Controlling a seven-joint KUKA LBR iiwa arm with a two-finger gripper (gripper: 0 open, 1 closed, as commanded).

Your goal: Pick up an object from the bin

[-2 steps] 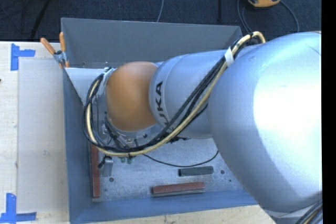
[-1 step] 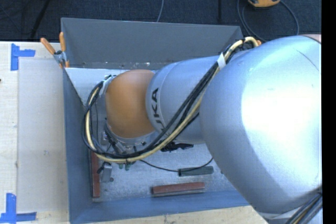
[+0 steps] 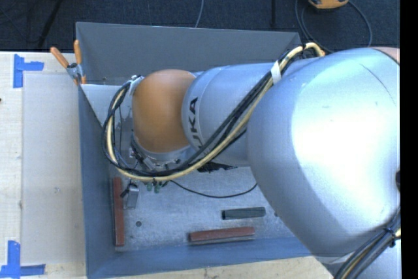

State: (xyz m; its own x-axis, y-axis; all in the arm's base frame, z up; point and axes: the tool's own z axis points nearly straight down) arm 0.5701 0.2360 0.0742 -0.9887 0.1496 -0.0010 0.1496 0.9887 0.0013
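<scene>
My gripper (image 3: 133, 193) hangs below the orange wrist cover in the left part of the bin, low over the floor. Right beside it, to its left, a long reddish-brown bar (image 3: 119, 212) lies along the bin's left wall, its upper end level with the gripper. Whether the two touch is hidden. A second reddish-brown bar (image 3: 222, 233) lies flat near the front wall. Just above that one, to the right, rests a short dark grey bar (image 3: 243, 212). I see nothing held in the gripper.
The arm reaches in from the right and covers the bin's middle and right side. Its cables loop around the orange cover, and one thin cable trails over the floor. A small dark speck (image 3: 138, 224) lies near the left bar.
</scene>
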